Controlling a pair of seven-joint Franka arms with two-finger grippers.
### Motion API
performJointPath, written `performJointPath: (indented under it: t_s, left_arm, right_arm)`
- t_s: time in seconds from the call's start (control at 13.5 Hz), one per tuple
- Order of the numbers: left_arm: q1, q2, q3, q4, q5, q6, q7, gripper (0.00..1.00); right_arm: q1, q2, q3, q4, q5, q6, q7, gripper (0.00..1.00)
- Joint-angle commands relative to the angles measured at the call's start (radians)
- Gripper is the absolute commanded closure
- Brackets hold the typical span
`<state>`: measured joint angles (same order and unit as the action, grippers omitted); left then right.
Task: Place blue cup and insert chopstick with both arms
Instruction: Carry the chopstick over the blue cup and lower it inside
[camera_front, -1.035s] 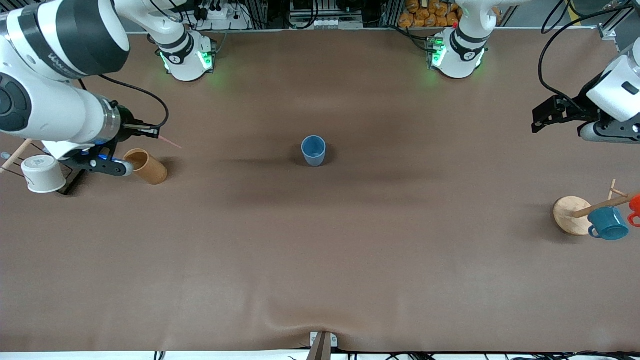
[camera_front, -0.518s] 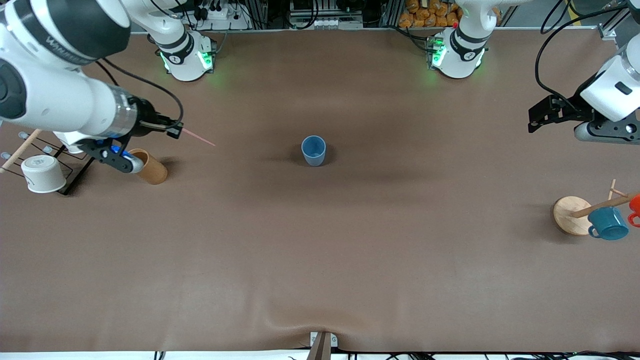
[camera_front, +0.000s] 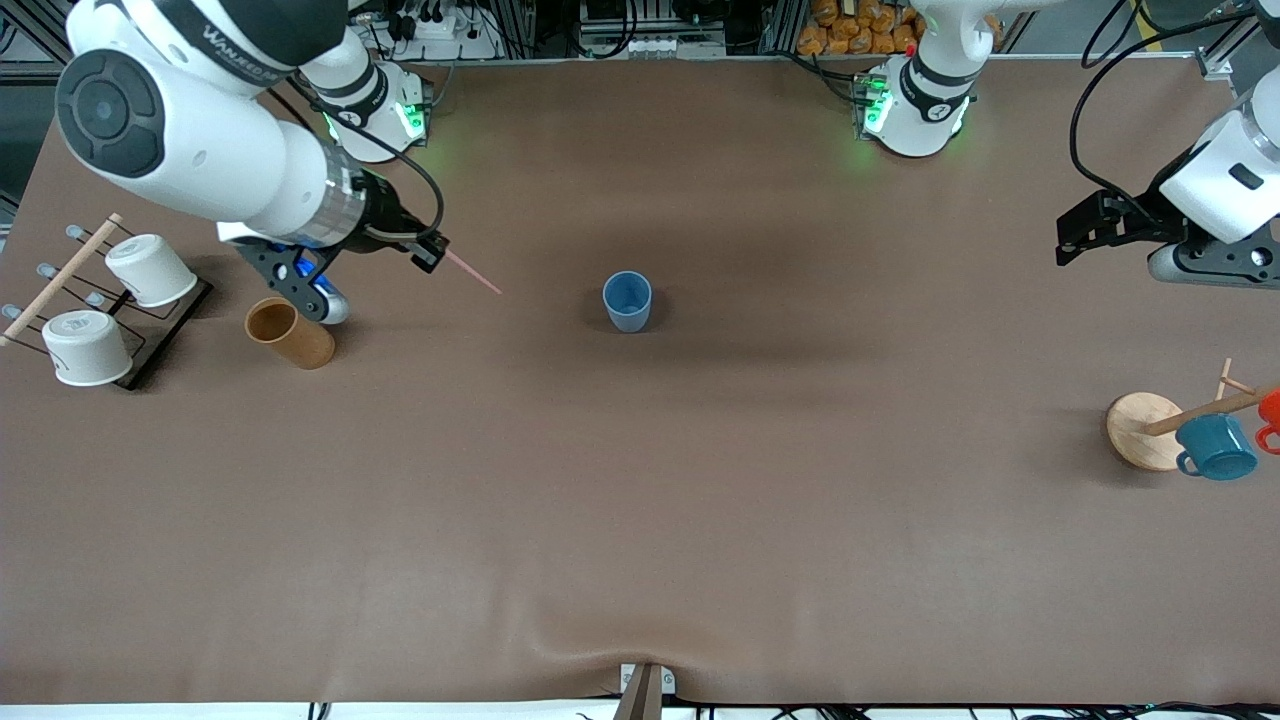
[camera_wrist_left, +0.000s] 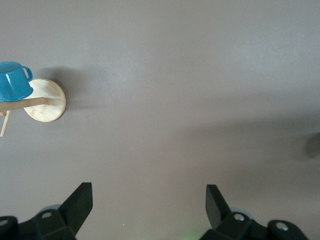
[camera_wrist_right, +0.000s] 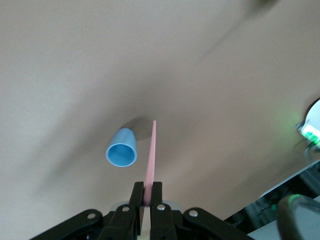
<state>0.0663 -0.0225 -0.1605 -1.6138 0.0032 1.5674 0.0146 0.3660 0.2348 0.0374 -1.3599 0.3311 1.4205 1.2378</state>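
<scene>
The right gripper (camera_front: 432, 250) pinches the chopstick (camera_front: 473, 271) by one end, up over the table toward the right arm's end — its long axis points at the blue cup (camera_front: 627, 301), upright mid-table. The left gripper (camera_wrist_left: 148, 200), fingers spread and empty, waits over the left arm's edge.

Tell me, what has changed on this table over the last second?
The right pincer, shut on the pink chopstick, has carried it from over the brown cup toward the blue cup, uncovering a second white cup on the rack. The left pincer, open, barely shifted. The blue cup and teal mug stayed put.
</scene>
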Motion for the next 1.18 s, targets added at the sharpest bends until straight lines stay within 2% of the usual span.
performJointPath:
  t_s: [0.0,0.3,0.67,1.11]
  left_arm:
    - [0.004,-0.019,-0.007,-0.014,0.020,0.010,-0.005,0.00]
    - [0.006,-0.019,-0.005,-0.015,0.020,0.010,-0.005,0.00]
    - [0.007,-0.019,-0.005,-0.015,0.020,0.010,-0.004,0.00]
    - [0.009,-0.022,-0.004,-0.018,0.018,0.008,0.004,0.00]
  right_arm:
    - [0.011,0.000,-0.008,-0.013,0.078,0.043,0.112,1.00]
    - [0.082,-0.002,-0.008,-0.067,0.083,0.153,0.233,1.00]
    - [0.191,-0.002,-0.008,-0.169,0.083,0.291,0.287,1.00]
    - [0.225,0.000,-0.010,-0.199,0.078,0.328,0.296,1.00]
